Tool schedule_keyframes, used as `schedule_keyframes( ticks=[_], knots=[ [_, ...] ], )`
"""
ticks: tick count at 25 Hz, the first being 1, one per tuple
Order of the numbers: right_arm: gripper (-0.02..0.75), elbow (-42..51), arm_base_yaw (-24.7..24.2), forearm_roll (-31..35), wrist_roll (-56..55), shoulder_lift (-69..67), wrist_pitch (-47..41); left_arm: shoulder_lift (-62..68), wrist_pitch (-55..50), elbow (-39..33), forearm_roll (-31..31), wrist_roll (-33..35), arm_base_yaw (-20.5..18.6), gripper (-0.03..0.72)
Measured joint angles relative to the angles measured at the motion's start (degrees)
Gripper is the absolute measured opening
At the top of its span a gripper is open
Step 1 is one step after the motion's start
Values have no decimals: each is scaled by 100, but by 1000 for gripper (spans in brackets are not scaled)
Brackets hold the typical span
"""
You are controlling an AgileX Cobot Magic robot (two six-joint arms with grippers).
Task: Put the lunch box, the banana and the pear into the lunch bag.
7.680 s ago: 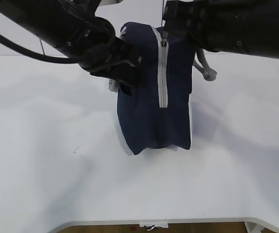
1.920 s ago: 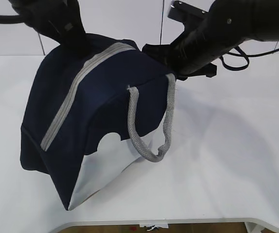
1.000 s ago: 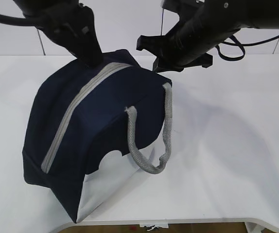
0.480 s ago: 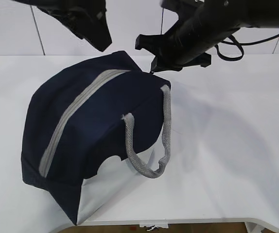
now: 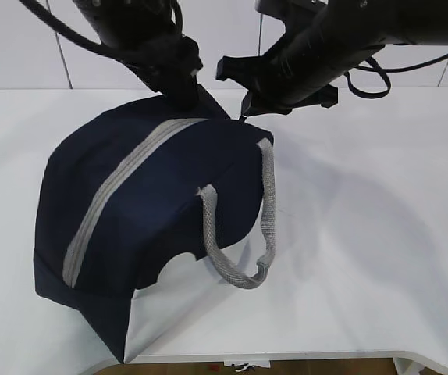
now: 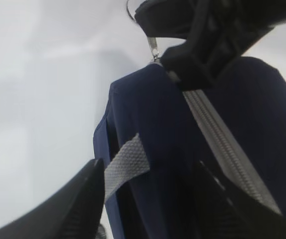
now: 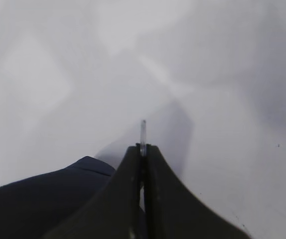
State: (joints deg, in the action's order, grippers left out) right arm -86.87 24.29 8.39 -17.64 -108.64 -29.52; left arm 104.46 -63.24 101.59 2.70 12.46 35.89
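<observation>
While the lunch bag (image 5: 142,226) sits at the centre of your table (image 5: 380,234), leaning toward 8 o'clock with its grey zipper (image 5: 119,191) closed along the whole visible run, you have both arms gathered at its far top corner, near 12 o'clock. Your right gripper (image 7: 142,149) has its fingers pressed together on a thin metal piece, most likely the zipper pull (image 7: 143,133); in the left wrist view that same metal tab (image 6: 153,47) pokes out from under the dark right-hand tool at the zipper's end. Your left gripper (image 6: 148,199) has its fingers spread apart, straddling the navy fabric and a grey woven handle (image 6: 125,162) without closing on either.

Judging by the shut zipper, you are early in the job: the bag looks unopened, and the opening pull seems to be the step in hand. The lunch box, the banana and the pear appear in none of the three views, so you cannot tell whether they wait off-frame or lie inside the bag.

Much is hidden from you. Both arms cover the bag's far corner in the exterior view, the bag's near bottom corner runs to the table edge at 6 o'clock, and the second handle (image 5: 240,226) droops down the white side panel. The right wrist view shows little beyond blurred tabletop.
</observation>
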Motion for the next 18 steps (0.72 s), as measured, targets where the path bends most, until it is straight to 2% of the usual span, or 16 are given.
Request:
schedule_keyframes(
  ticks=[4,6,7,10,16,17,18],
  knots=[
    [1,0,0,9,18,0,0,134,9,0,0,0,0,410],
    [1,0,0,9,31,0,0,217,-5,0,0,0,0,367],
    [1,0,0,9,41,0,0,268,-32,0,0,0,0,282],
    [1,0,0,9,41,0,0,317,-54,0,-93,0,0,132],
    [1,0,0,9,54,0,11,294,-54,0,-270,-10,0,132],
    [1,0,0,9,58,0,11,259,-68,0,-270,-10,0,9],
    [1,0,0,9,58,0,20,259,-68,0,-270,-10,0,8]
  ],
)
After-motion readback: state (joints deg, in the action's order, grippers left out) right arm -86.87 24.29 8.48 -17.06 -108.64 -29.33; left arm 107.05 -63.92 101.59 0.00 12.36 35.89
